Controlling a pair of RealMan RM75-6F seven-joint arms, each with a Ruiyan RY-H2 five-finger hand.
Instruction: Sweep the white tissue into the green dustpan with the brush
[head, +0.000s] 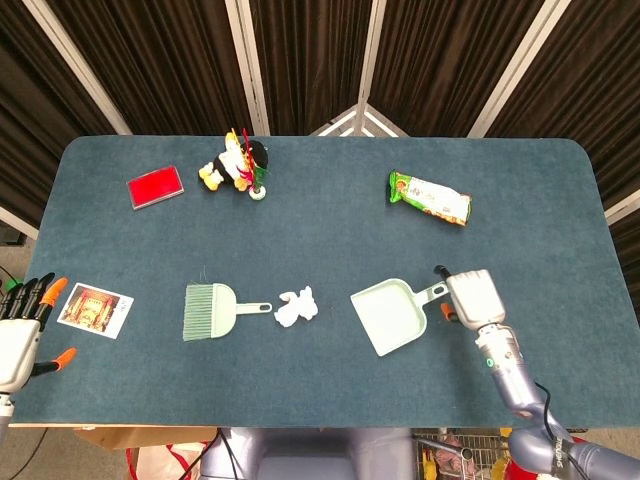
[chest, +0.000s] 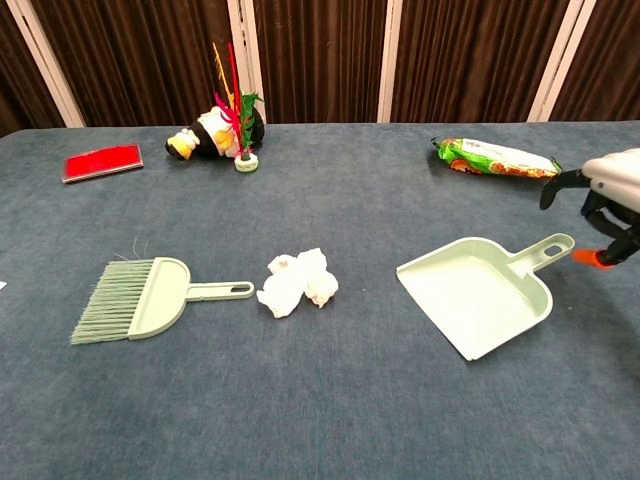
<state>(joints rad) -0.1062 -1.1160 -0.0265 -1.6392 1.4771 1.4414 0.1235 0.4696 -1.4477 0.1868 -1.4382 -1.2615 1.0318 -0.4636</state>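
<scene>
A crumpled white tissue (head: 296, 307) (chest: 298, 283) lies mid-table. To its left lies the pale green brush (head: 212, 311) (chest: 140, 298), bristles pointing left, handle toward the tissue. The green dustpan (head: 394, 314) (chest: 482, 293) sits to the right, its handle pointing right and away. My right hand (head: 472, 298) (chest: 604, 203) straddles the tip of that handle, fingers apart, holding nothing. My left hand (head: 20, 327) rests at the table's left edge, fingers spread and empty; the chest view does not show it.
A photo card (head: 95, 310) lies by my left hand. At the back stand a red case (head: 155, 187) (chest: 101, 162), a plush toy with a small plant (head: 238, 166) (chest: 220, 132), and a snack packet (head: 430, 197) (chest: 495, 158).
</scene>
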